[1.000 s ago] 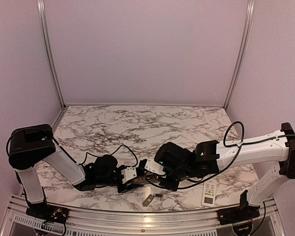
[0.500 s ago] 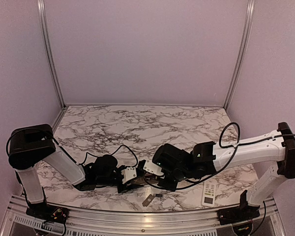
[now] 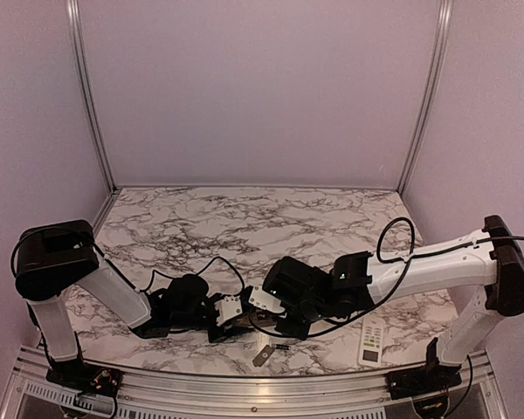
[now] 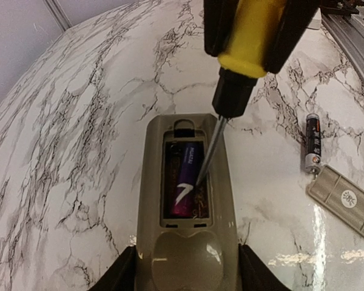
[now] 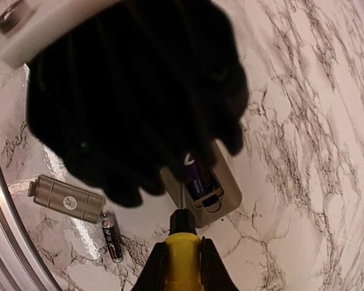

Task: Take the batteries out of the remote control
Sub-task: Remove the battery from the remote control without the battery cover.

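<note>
The blue battery (image 4: 183, 182) lies in the open compartment (image 4: 185, 177) of the remote control (image 4: 188, 257), askew across the middle, its far end to the right as the left wrist camera sees it; the space beside it looks empty, with bare metal contacts at its near end; a dark battery (image 4: 312, 142) lies loose on the table (image 4: 79, 121) to the right of the remote control, and just beside it rests the grey cover plate (image 4: 346, 203), already off; a third cell does not show in any view

The screwdriver (image 4: 250, 42) comes down from above at a slant, its thin blade reaching into the compartment with the tip at the blue battery's right edge, near its lower end; whether the tip is under the cell or only against it I cannot tell; the right gripper (image 5: 182, 257) is clenched on the yellow handle; the left gripper (image 4: 188, 276) grasps the remote control by its two long sides at the near end, pinning it flat on the table

The step in hand looks like prying out the one cell left in the bay; the next move calls for a small levering of the blade to lift that end against the spring, while the left gripper holds the body firm so it does not skid or tip; a white remote (image 3: 371, 342) lies apart, near the right arm's base
</note>
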### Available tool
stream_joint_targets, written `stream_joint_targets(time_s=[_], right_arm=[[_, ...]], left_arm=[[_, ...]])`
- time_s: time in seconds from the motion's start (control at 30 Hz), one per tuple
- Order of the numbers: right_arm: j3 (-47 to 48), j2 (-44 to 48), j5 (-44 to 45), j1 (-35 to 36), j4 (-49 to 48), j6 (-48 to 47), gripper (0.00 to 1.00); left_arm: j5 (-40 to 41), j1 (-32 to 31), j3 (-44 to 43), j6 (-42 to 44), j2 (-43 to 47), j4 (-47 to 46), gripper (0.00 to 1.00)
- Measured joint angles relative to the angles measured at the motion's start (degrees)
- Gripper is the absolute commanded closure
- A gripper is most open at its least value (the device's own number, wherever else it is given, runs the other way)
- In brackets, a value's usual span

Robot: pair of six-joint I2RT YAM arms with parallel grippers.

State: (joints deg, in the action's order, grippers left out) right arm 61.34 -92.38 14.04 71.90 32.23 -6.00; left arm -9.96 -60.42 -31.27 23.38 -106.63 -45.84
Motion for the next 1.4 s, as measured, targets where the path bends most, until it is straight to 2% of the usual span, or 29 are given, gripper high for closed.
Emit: stream_joint_targets(time_s=[0.47, 1.13, 1.4], right_arm=[[0.79, -1.11, 2.51, 0.94, 0.00, 1.29, 1.00], [1.16, -6.34, 18.23, 9.09, -1.55, 13.07, 1.00], [1.20, -7.48, 21.38, 10.51, -1.62, 16.85, 1.00]], left_arm=[[-0.61, 0.79, -0.02, -0.90, 0.07, 0.26, 1.00], [-3.80, 2.56, -0.85, -3.34, 0.07, 2.32, 1.00], [-5.40, 3.23, -1.75, -4.28, 0.04, 3.74, 1.00]])
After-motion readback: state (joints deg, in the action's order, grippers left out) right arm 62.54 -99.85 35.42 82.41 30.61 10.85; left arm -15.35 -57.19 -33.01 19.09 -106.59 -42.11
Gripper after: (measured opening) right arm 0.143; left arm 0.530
